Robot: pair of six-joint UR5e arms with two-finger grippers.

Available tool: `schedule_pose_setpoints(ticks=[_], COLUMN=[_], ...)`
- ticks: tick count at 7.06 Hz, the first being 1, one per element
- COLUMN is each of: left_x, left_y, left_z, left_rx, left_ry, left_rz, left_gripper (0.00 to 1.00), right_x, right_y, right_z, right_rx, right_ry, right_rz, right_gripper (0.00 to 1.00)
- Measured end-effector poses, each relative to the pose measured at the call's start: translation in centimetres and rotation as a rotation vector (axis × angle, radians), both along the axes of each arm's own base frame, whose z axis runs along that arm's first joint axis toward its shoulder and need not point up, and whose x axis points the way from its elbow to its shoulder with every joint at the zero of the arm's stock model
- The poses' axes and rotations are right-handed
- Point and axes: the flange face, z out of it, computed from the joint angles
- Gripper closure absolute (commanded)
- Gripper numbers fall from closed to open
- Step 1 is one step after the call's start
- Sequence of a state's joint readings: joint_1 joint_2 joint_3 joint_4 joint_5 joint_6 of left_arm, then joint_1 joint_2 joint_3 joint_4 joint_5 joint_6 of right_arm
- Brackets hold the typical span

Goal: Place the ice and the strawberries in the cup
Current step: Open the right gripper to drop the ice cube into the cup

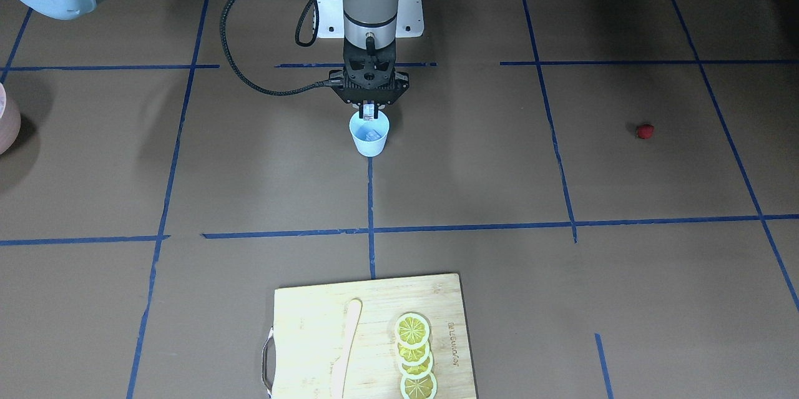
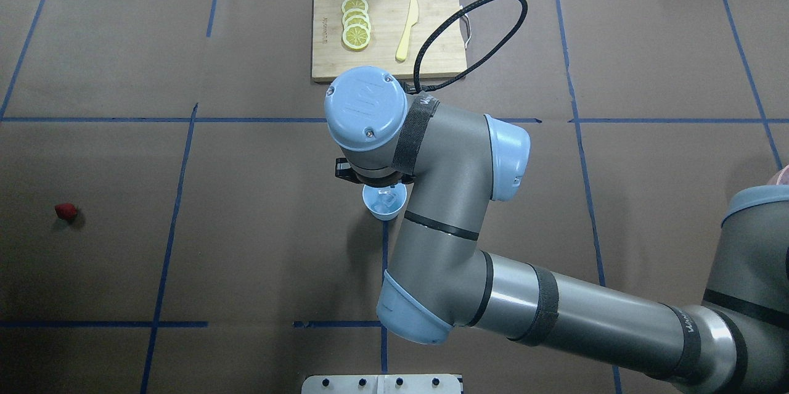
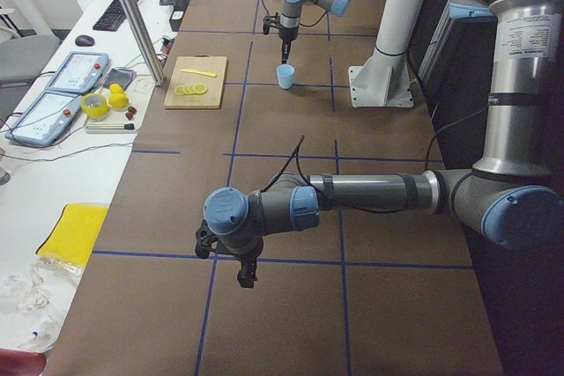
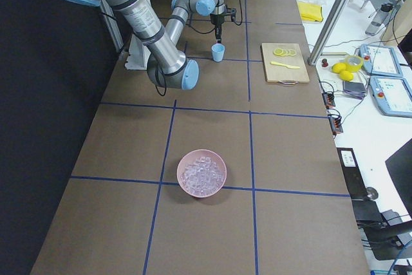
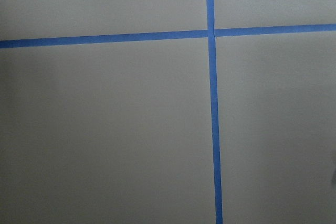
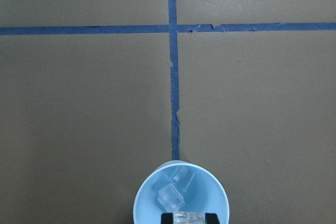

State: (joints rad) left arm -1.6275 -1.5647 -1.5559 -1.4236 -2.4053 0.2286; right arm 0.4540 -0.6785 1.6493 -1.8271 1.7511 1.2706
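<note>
Pinching an ice cube (image 6: 188,217) just over the rim of the cup (image 1: 369,144), the right fingers (image 6: 167,218) are risking a release that bounces it onto the worktop (image 1: 474,162)

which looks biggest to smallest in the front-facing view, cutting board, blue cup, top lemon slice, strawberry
1. cutting board
2. blue cup and top lemon slice: about alike, and the slice is likely nearer the camera, so unranked
3. strawberry
</note>
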Motion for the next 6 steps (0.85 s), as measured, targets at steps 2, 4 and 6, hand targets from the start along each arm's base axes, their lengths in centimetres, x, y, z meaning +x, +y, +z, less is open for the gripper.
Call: schedule_pose_setpoints(ticks=[2, 4, 6], left_x=[0.0, 0.0, 0.0], left_y=[-0.05, -0.06, -0.05], left_z=[-0.09, -0.12, -0.14], left_rx=[0.002, 0.003, 0.004], left_ry=[0.0, 0.0, 0.0], left_rz=[0.0, 0.0, 0.0], left_gripper=[0.0, 0.0, 0.0], right_x=[-0.27, -0.31, 0.44], right_y=[0.11, 0.18, -0.41], right_z=[0.15, 0.08, -0.26], right_rx=[-0.001, -0.002, 0.005], right_ry=[0.004, 0.003, -0.005], right_rz=[-0.002, -0.003, 0.002], right_gripper=[0.01, 0.01, 0.01])
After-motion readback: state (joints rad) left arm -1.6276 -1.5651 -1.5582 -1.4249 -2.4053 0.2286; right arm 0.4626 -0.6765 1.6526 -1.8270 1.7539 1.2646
